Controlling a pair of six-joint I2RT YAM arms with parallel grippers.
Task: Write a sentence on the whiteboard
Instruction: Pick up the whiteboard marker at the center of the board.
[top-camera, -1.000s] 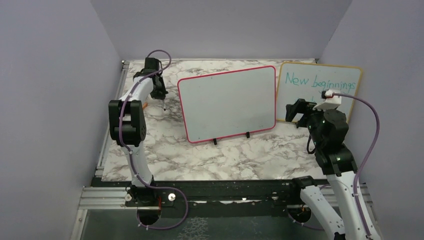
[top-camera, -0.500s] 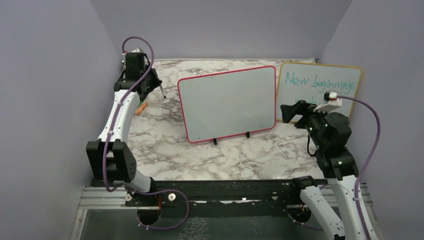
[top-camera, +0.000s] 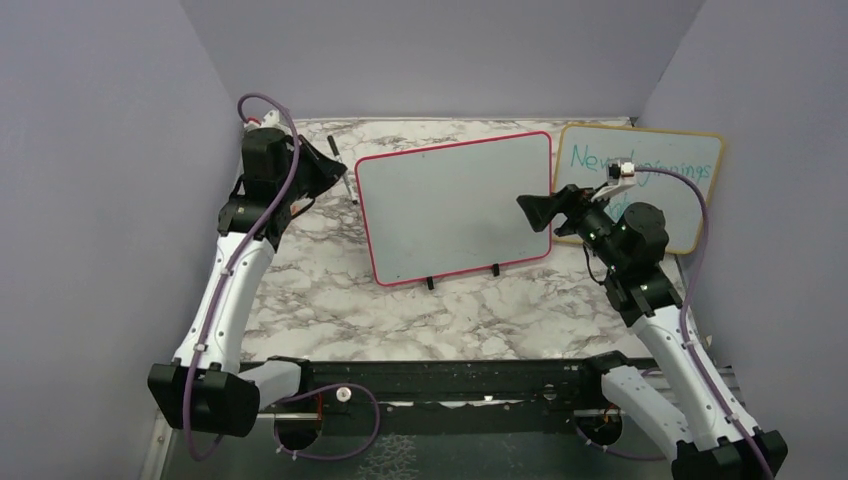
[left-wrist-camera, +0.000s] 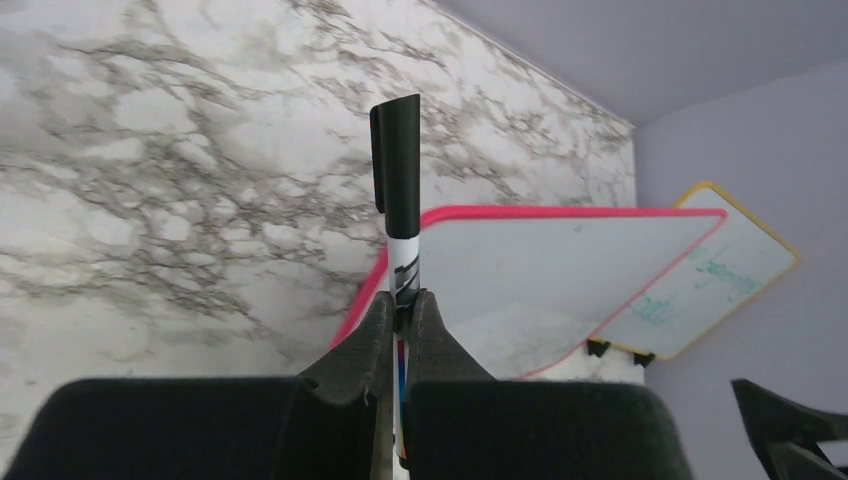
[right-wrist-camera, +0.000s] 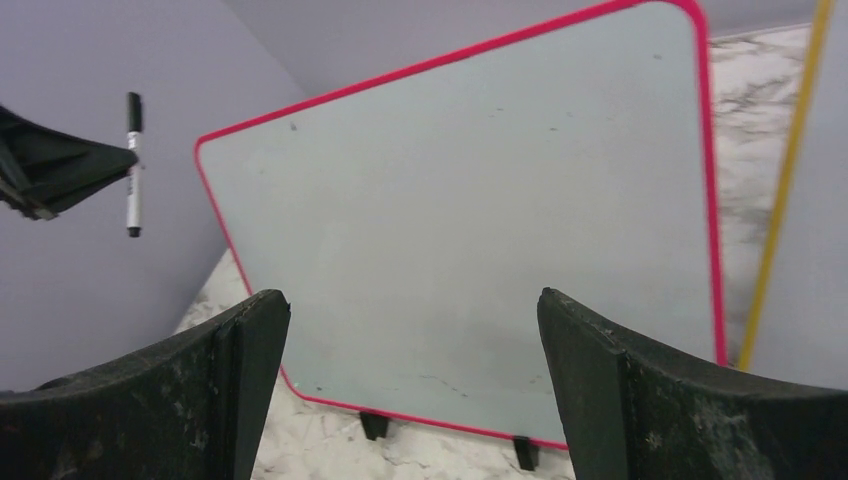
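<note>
The whiteboard (top-camera: 455, 205) with the red-pink frame stands upright on black feet mid-table, its face blank; no black sentence shows on it. My left gripper (top-camera: 328, 166) is shut on a capped black-and-white marker (top-camera: 342, 172), held in the air just left of the board's top left corner. In the left wrist view the marker (left-wrist-camera: 402, 200) sticks up from the gripper (left-wrist-camera: 400, 300), with the whiteboard (left-wrist-camera: 560, 270) behind. My right gripper (top-camera: 535, 210) is open and empty in front of the board's right edge. The right wrist view shows the gripper (right-wrist-camera: 412, 298), the whiteboard (right-wrist-camera: 470, 220) and the marker (right-wrist-camera: 132, 165).
A yellow-framed board (top-camera: 660, 170) with teal writing leans at the back right, behind my right arm; it also shows in the left wrist view (left-wrist-camera: 710, 280). Purple walls close in the marble table (top-camera: 400, 320) on three sides.
My left arm has lifted the marker off the table area and swung it right, toward the whiteboard's top left corner. My right gripper has moved left to the whiteboard's right edge.
</note>
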